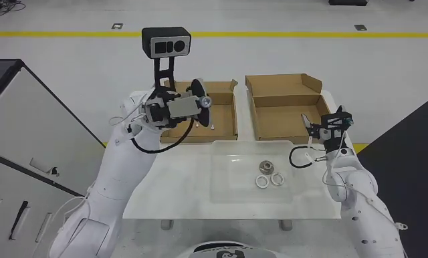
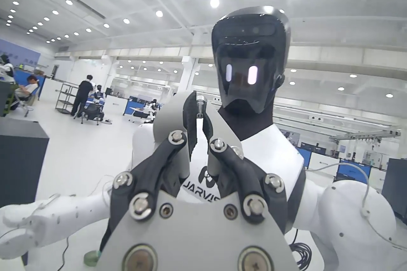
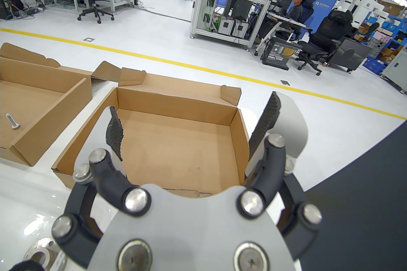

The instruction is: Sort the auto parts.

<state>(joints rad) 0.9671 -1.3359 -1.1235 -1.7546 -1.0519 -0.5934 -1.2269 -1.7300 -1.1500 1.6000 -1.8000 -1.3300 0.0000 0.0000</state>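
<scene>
Top view, left gripper [image 1: 204,101]: high, seen over the left box [image 1: 221,113], at 11 o'clock from the tray [image 1: 227,191].
Top view, right gripper [image 1: 309,126]: spread, at the near wall of the right box [image 1: 284,121], at 1 o'clock from the tray.
Top view, tray parts: a flange [image 1: 266,167] and two rings [image 1: 261,182] lie close together, toward 3 o'clock from the tray's middle.
Left wrist view, left gripper [image 2: 197,116]: pads pressed together on a bolt [image 2: 200,105], pinched by its threaded shank at the very tips.
Left wrist view, bolt handling: probably steel, so stiff, dense and smooth. A tip pinch could let it swivel, though the ribbed pads should bite the threads.
Right wrist view, right gripper [image 3: 192,123]: fingers wide apart, nothing between them, facing into the right box [image 3: 175,107].
Right wrist view, second bolt [image 3: 12,121]: standing on its head in the left box [image 3: 47,100].
Right wrist view, flange [image 3: 38,250]: on the tray just beside the gripper's base. It looks heavy and rigid, and is best gripped across its rim.
</scene>
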